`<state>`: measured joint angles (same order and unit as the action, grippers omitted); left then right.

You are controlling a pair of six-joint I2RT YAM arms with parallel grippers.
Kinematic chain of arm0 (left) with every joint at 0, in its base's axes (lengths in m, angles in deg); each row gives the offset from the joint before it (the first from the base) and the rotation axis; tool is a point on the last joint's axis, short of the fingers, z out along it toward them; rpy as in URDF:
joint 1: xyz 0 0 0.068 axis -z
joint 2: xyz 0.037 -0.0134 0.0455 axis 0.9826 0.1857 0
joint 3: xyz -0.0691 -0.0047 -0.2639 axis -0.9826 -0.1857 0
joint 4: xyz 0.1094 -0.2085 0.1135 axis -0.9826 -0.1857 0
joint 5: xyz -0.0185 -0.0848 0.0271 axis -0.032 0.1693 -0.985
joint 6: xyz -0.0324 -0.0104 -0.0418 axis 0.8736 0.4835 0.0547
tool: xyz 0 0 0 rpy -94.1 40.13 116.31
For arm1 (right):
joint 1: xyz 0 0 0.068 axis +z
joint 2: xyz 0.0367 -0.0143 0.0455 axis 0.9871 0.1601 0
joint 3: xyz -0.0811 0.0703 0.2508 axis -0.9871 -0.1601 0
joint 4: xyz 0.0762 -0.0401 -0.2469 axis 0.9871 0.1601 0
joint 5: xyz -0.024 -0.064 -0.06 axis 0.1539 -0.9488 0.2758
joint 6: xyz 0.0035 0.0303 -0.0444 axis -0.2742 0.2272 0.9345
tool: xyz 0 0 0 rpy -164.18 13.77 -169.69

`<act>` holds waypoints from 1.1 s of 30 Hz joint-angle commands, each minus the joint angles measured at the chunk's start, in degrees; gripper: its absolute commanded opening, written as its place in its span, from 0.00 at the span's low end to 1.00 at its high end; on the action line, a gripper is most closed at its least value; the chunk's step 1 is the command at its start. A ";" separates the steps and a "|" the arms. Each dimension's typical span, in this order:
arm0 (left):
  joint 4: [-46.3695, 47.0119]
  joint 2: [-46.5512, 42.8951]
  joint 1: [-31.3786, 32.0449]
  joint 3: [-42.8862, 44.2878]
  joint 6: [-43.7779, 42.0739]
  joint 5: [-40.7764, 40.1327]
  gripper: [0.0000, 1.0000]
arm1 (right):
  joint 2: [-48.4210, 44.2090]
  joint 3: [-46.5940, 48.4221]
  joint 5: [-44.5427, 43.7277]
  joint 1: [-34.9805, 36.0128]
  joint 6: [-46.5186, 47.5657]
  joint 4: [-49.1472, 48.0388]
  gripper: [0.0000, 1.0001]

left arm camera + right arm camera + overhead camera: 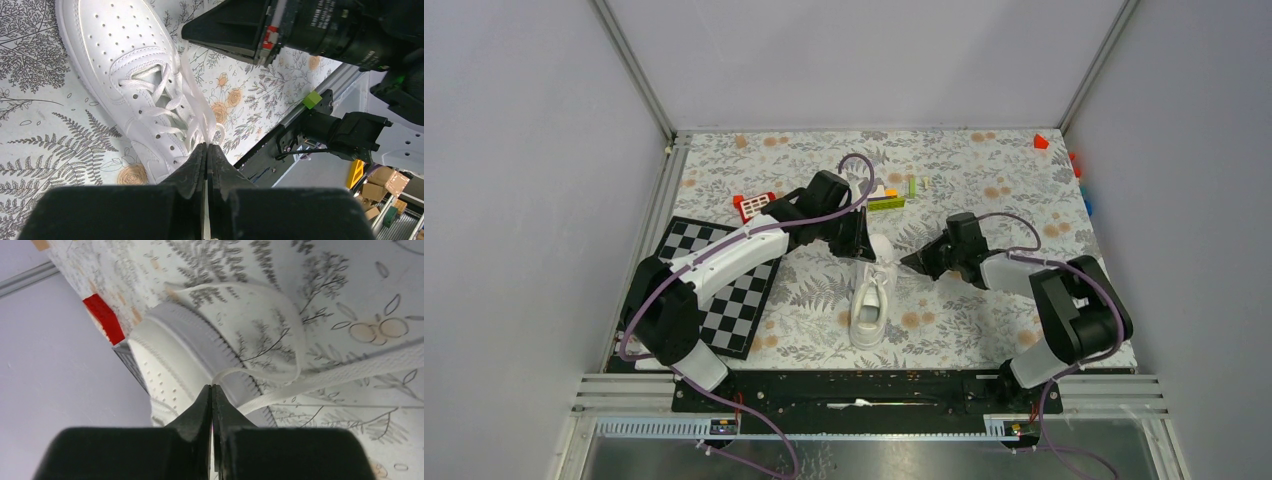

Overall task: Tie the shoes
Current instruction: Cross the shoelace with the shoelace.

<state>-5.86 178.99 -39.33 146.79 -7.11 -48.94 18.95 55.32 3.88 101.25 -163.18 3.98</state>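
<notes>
An all-white sneaker [870,303] lies in the middle of the floral table, toe toward the far edge. My left gripper [865,247] is above its toe end, shut on a white lace; in the left wrist view the lace [196,107] runs from the eyelets of the sneaker [120,60] up into the closed tips [206,146]. My right gripper [912,262] is just right of the shoe, shut on a lace loop [280,335] that enters its tips [212,386]. The sneaker's sole and side [170,357] show there. The right gripper's finger [227,27] shows in the left wrist view.
A chessboard mat [724,290] lies left of the shoe under the left arm. A red block [752,205] and coloured blocks [889,197] sit behind the shoe. A red piece [1041,141] is at the far right corner. A black rail [854,385] runs along the near edge.
</notes>
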 commanded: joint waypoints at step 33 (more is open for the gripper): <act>1.46 -2.21 -3.75 -0.40 -6.47 0.35 0.71 | -20.10 25.44 -12.95 -0.25 21.95 23.43 0.00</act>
<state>-5.95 177.61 -42.79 146.28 -11.48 -48.59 0.53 76.85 -6.98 101.23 -143.90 26.29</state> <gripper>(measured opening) 0.709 0.014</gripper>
